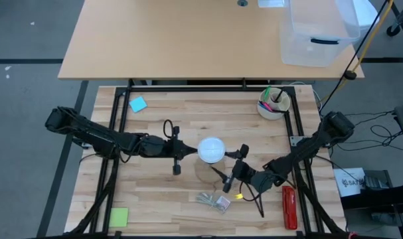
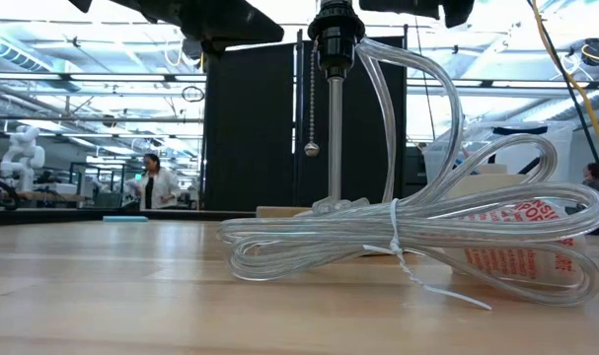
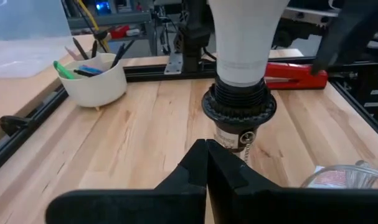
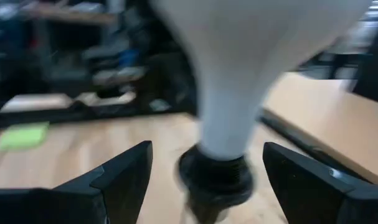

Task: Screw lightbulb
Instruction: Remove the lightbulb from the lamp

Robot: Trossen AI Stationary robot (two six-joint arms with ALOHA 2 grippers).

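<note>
The white lightbulb (image 1: 212, 150) stands upright with its base in the black socket (image 3: 238, 109) of the lamp on the round wooden disc (image 1: 202, 175). My left gripper (image 1: 186, 154) is shut and sits level just left of the socket, its fingertips (image 3: 206, 149) short of it. My right gripper (image 1: 229, 163) is open on the bulb's right. In the right wrist view its two fingers stand on either side of the bulb's neck (image 4: 229, 124) and the socket (image 4: 217, 177), apart from both. The low view shows the socket (image 2: 336, 30) on its stem with a pull chain (image 2: 311, 99).
A coil of clear cord (image 2: 417, 232) lies near the lamp toward the near edge (image 1: 213, 199). A white cup of pens (image 1: 274, 103) stands far right, with a red tool (image 1: 289, 206) near right. A blue note (image 1: 138, 104) and a green note (image 1: 119, 216) lie on the left.
</note>
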